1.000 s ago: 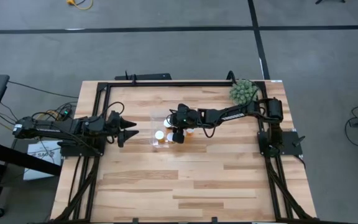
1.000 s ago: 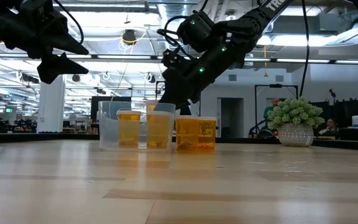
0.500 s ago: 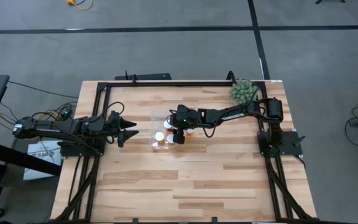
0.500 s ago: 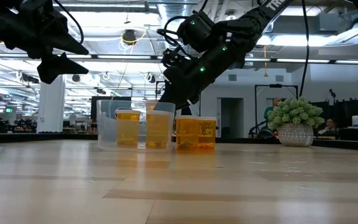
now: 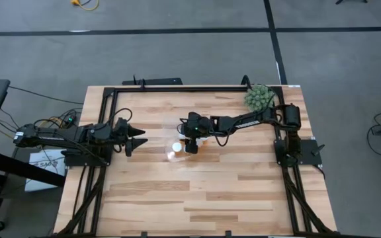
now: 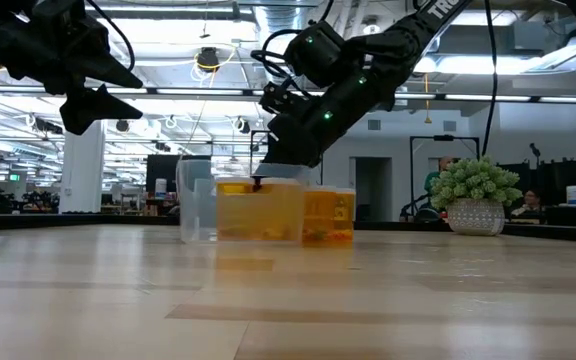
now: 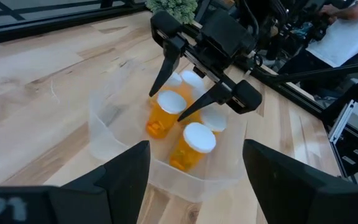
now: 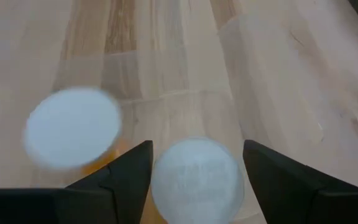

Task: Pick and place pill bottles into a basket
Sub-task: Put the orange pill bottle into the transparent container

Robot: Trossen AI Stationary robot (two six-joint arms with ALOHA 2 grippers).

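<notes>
The clear basket [image 7: 117, 134] stands on the wood mid-table; it also shows in the low view [image 6: 196, 205]. Three orange pill bottles with white caps [image 7: 199, 137] stand upright in it. Two more bottles [image 6: 330, 215] stand at its right end, behind my right gripper. My right gripper [image 7: 166, 106] is open and reaches down into the basket from above. Its fingers stand on either side of one bottle's cap [image 8: 194, 174]. It also shows in the high view [image 5: 189, 147]. My left gripper [image 5: 137, 140] is open and empty, held above the table left of the basket. My right gripper's fingers [image 7: 197, 102] point down on either side of the white cap [image 7: 168, 101] of a bottle standing upright in the basket. I cannot tell whether they touch the cap or the basket's wall.
A green spiky potted plant [image 5: 259, 97] stands at the table's far right corner. A black frame [image 5: 177, 88] runs along the far and side edges. Bare wood lies between the basket and the near edge [image 5: 190, 198]. People sit in the room beyond the table.
The basket with its bottles has slid a short way toward the table's right and near edges. The bottles in it show blurred in the low view. My right gripper has stayed open, down at the basket.
</notes>
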